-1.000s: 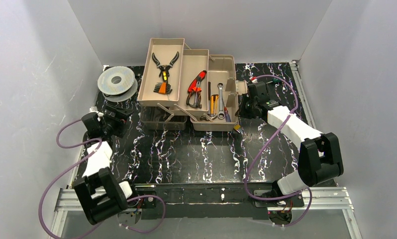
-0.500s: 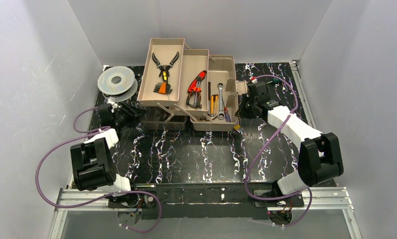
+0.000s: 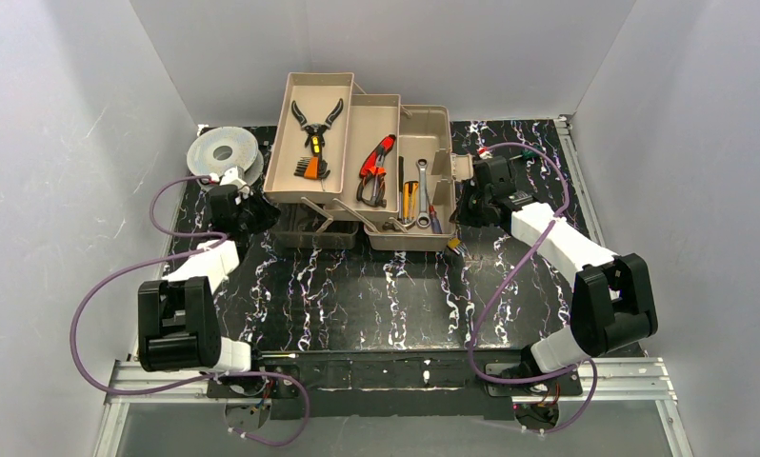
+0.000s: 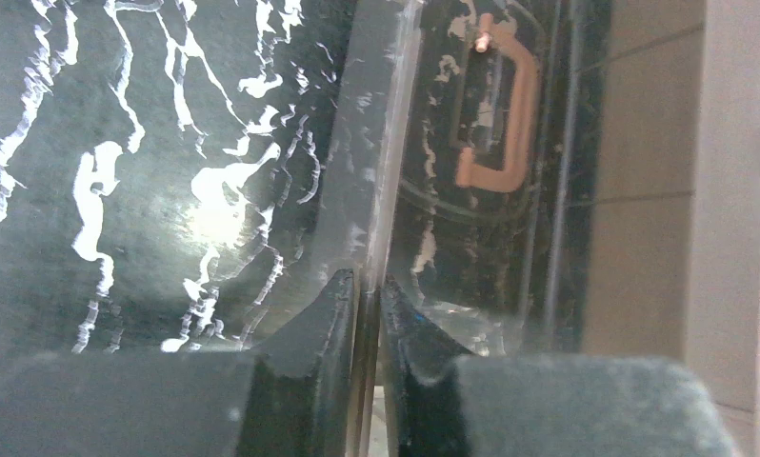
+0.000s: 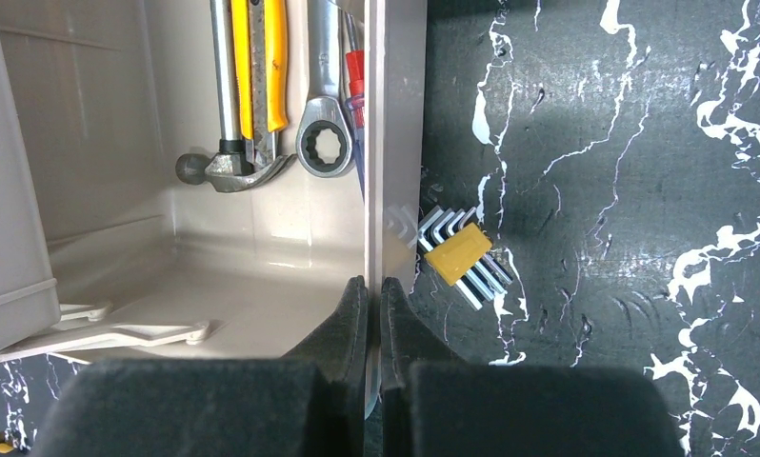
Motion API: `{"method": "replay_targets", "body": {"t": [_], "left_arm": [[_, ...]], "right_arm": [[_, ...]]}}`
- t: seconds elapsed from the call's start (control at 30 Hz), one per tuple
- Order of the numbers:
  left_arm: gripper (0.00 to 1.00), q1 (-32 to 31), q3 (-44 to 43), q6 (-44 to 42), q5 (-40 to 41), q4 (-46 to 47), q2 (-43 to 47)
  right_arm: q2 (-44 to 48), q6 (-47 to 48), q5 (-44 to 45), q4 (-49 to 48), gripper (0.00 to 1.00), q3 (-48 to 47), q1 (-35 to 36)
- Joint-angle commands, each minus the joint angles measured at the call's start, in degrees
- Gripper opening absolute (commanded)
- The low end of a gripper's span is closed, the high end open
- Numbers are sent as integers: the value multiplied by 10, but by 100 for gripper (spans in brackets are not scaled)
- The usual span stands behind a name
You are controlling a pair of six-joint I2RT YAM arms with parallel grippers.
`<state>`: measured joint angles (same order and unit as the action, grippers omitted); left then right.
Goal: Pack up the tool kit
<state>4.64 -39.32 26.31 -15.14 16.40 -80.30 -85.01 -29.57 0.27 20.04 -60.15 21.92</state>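
Observation:
The tan toolbox [image 3: 431, 124] stands open at the back, its two fold-out trays [image 3: 290, 176] spread to the left. Black pliers [image 3: 315, 122] lie in the far-left tray and orange pliers [image 3: 376, 171] in the middle one. A hammer [image 5: 229, 167] and a wrench [image 5: 324, 143] lie in the box. My left gripper [image 4: 365, 286] is shut on the edge of the smoky lid [image 4: 381, 181], through which the orange handle [image 4: 505, 105] shows. My right gripper [image 5: 374, 286] is shut on the box's right wall [image 5: 395, 143].
A yellow hex-key set [image 5: 457, 252] lies on the black marbled table just outside the box's right wall. The round grey wire spool [image 3: 222, 152] sits at the back left, close behind my left gripper [image 3: 248, 211]. White walls enclose the table on three sides.
My left arm has swung forward and right from the table's left side to the lid, and its jaws have closed on the lid's edge. The right arm has not moved.

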Motion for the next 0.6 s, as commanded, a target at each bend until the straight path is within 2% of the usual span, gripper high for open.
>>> {"method": "replay_targets", "body": {"t": [0.0,0.2,0.37,0.57], "left_arm": [[0,-22,-12,-48,60,-30,35],[0,-30,-14,-63,99,-49,81],[0,-60,-18,-49,168,-56,147],[0,-83,-65,-108,245,-115,206]], "right_arm": [[6,-1,-38,11,1,-23,12],[6,5,-35,5,1,-28,29],[-6,17,41,23,1,-64,87],[-11,-8,72,38,1,-76,121]]}}
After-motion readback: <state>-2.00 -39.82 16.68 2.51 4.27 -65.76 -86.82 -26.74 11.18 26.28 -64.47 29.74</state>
